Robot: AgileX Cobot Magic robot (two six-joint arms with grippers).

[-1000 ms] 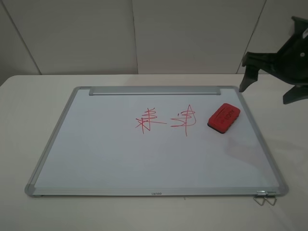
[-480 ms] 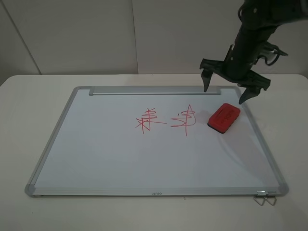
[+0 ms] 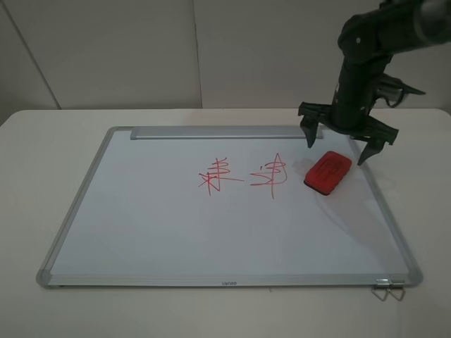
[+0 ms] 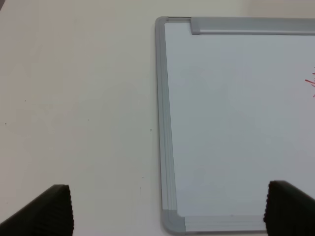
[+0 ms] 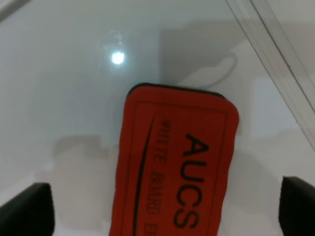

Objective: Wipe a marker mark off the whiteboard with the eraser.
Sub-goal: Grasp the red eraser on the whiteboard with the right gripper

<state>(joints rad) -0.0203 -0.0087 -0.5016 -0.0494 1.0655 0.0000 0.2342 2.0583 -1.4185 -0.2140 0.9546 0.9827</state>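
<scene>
The whiteboard [image 3: 176,232] lies flat on the table, its metal strip along the far edge. The marker mark [image 3: 218,176], stacked red strokes with a long tail, sits near the board's middle. The red eraser [image 3: 328,172] rests on the board toward its right side, lettering up, and it fills the right wrist view as the eraser [image 5: 172,167]. My right gripper [image 3: 338,146] hangs open just above and behind it, one finger on each side, touching nothing. My left gripper [image 4: 167,216] is open high beside the whiteboard's left edge, and it is outside the exterior view.
A second red scribble [image 3: 271,174] with a pointed peak lies between the mark and the eraser. A metal clip [image 3: 389,289] sticks out at the board's near-right corner. Bare table [image 3: 42,176] surrounds the board, with a white wall behind.
My right arm swung in from the right edge and came down over the eraser, fingers spread. The eraser and board have not moved.
</scene>
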